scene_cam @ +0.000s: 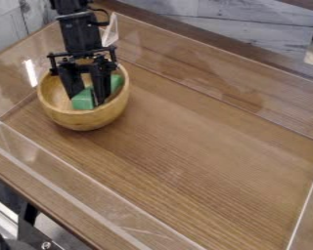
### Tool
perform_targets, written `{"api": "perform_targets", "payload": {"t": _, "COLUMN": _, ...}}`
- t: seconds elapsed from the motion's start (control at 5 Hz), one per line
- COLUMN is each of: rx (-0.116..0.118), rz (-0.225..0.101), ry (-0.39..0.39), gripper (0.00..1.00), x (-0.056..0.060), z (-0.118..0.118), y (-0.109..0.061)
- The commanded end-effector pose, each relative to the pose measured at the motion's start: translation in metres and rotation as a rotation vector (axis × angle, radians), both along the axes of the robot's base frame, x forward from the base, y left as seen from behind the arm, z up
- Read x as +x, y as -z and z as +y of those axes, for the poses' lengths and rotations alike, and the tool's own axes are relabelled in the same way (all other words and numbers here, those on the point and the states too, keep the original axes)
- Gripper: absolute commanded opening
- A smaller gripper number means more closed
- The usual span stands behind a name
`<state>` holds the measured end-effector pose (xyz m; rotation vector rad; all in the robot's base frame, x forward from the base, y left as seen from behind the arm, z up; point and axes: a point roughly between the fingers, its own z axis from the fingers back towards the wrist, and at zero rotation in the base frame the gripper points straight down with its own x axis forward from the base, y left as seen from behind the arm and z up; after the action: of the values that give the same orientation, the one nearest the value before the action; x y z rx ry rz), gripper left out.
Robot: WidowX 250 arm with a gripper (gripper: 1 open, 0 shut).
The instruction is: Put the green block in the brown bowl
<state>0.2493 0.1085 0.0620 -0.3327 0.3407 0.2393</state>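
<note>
The brown bowl [83,115] stands on the wooden table at the left. Inside it the green block [82,100] shows as a green patch, standing tilted against the bowl's inside. My black gripper [87,86] reaches down into the bowl from above, its fingers [71,80] close on either side of the block's upper part. The jaws are shut on the green block. The block's middle is hidden behind the right finger.
The table [211,146] has a raised clear rim along its front and left edges. A pale wall and a ledge run along the back. Dark frame parts [42,239] show below the table's front left corner.
</note>
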Motion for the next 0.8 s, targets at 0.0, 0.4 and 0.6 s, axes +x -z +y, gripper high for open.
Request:
{"api": "perform_targets", "payload": {"t": 0.0, "rx": 0.025, "rz": -0.049, "ry": 0.017, "gripper": 0.00, "x": 0.0117, "z": 0.0021, "y": -0.0127}}
{"api": "perform_targets", "payload": {"t": 0.4, "rx": 0.018, "rz": -0.041, "ry": 0.025, "gripper": 0.00, "x": 0.0126, "z": 0.0003, "y": -0.0126}}
{"api": "perform_targets", "payload": {"t": 0.6, "rx": 0.015, "rz": -0.036, "ry": 0.030, "gripper": 0.00, "x": 0.0127, "z": -0.0007, "y": -0.0128}}
